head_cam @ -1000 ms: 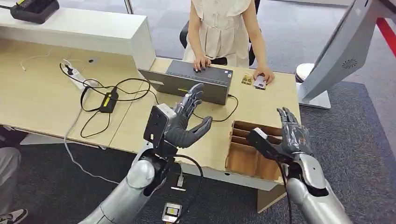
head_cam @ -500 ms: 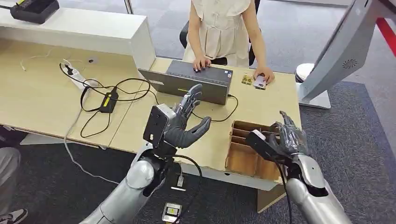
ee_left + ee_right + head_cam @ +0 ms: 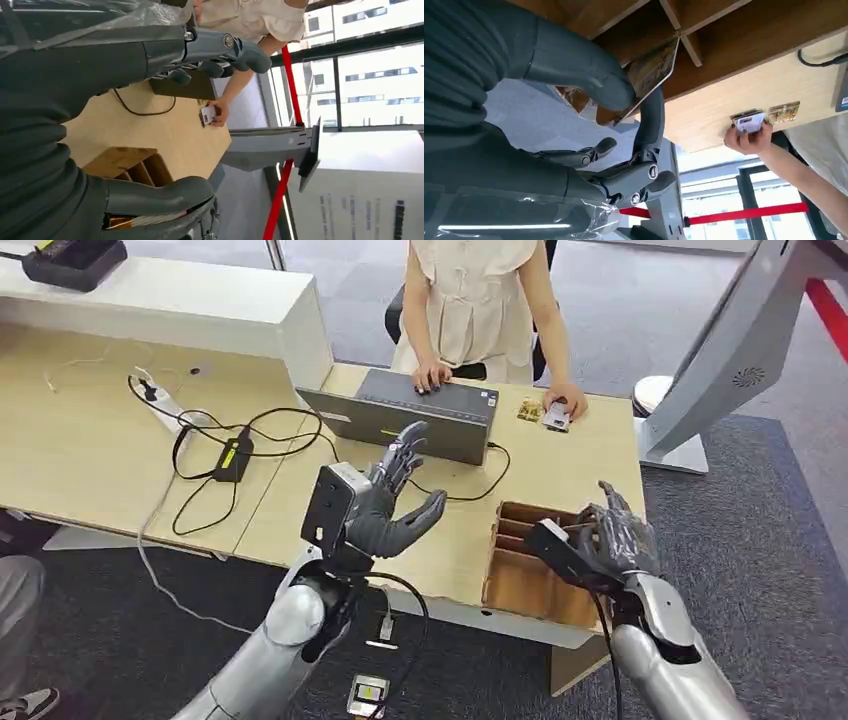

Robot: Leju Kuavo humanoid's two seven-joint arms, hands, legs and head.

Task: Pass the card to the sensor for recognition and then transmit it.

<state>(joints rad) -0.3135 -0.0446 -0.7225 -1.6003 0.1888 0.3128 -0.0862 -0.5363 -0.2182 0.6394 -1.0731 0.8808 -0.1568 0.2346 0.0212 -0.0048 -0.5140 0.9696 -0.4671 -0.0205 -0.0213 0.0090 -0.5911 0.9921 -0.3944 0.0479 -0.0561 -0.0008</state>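
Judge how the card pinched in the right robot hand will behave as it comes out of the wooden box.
The card looks thin, flat and unbent between the thumb and a finger of the right robot hand, so probably stiff and light. Its glossy face suggests it could slip. It sits close to the wooden box dividers, so an edge might catch.

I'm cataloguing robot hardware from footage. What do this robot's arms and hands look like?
Both arms are smooth silver shells with dark joints. The left hand and right hand are dark grey, with a ribbed grey cover, a thick grey thumb and slimmer, darker fingers with round metal pivots. A black box-shaped camera sits at each wrist, and black cables run along both forearms.
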